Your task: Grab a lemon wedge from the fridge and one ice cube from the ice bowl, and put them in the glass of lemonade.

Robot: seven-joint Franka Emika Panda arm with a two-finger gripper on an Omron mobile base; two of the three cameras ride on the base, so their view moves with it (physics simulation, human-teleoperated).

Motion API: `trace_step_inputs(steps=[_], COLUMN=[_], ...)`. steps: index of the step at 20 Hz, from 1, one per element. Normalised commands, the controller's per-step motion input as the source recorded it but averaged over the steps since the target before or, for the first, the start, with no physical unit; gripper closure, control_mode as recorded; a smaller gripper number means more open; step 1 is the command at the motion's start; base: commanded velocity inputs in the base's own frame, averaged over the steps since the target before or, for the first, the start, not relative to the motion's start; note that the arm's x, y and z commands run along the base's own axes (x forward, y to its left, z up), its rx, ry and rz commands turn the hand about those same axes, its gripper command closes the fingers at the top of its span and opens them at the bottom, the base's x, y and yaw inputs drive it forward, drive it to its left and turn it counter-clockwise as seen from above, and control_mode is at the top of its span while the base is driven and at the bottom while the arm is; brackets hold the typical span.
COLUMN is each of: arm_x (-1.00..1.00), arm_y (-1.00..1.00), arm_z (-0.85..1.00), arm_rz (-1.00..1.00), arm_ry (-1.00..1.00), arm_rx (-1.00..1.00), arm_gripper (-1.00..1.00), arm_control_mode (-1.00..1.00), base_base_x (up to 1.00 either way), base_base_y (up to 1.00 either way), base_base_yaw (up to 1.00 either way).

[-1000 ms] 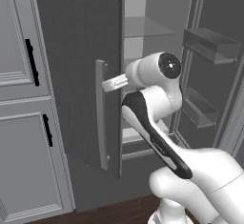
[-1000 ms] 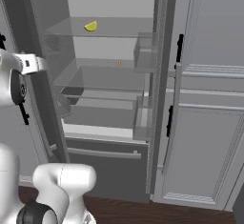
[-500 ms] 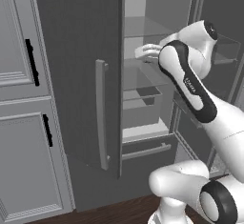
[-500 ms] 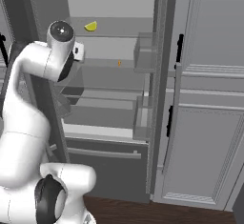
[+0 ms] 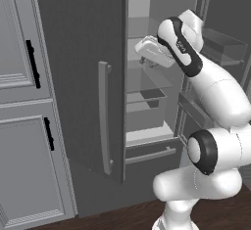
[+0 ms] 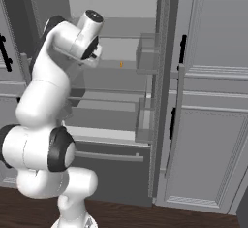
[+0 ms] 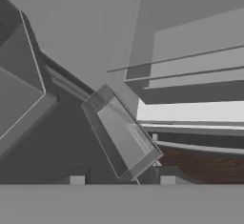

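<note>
Pale grey panelled cabinets [image 5: 24,126] stand floor to ceiling at the left in the left base view, fitted with short black vertical handles [image 5: 32,63]. Matching panelled cabinets [image 6: 208,125] stand at the right in the right base view, also with black handles [image 6: 182,48]. Dark brown wood flooring [image 6: 145,215] runs along their bases. Lighting is even and flat.

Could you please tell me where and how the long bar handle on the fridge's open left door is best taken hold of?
Probably at mid-length of the bar handle. It runs vertically and stands off the dark door, joined to it at its top and bottom ends, so the middle leaves room behind the bar. Come square at the door's outer face, with the fingers level, one on each side of the bar.
</note>
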Motion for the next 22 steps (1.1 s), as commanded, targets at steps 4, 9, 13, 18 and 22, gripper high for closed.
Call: trace_step_inputs(steps=[4,9,13,18,22], arm_x=[0.4,0.21,0.01,0.22,0.0], arm_y=[0.01,0.16,0.53,0.59,0.51], arm_z=[-0.93,-0.77,-0.31,-0.04,-0.25], arm_rz=[0.05,0.07,0.08,0.06,0.0], arm_ry=[0.0,0.0,0.0,0.0,0.0], arm_rx=[0.33,0.34,0.29,0.12,0.06], arm_gripper=[-1.0,-1.0,-1.0,-1.0,-1.0], arm_control_mode=[-1.0,-1.0,-1.0,-1.0,-1.0], base_base_x=[0.0,0.0,0.0,0.0,0.0], base_base_y=[0.0,0.0,0.0,0.0,0.0], base_base_yaw=[0.0,0.0,0.0,0.0,0.0])
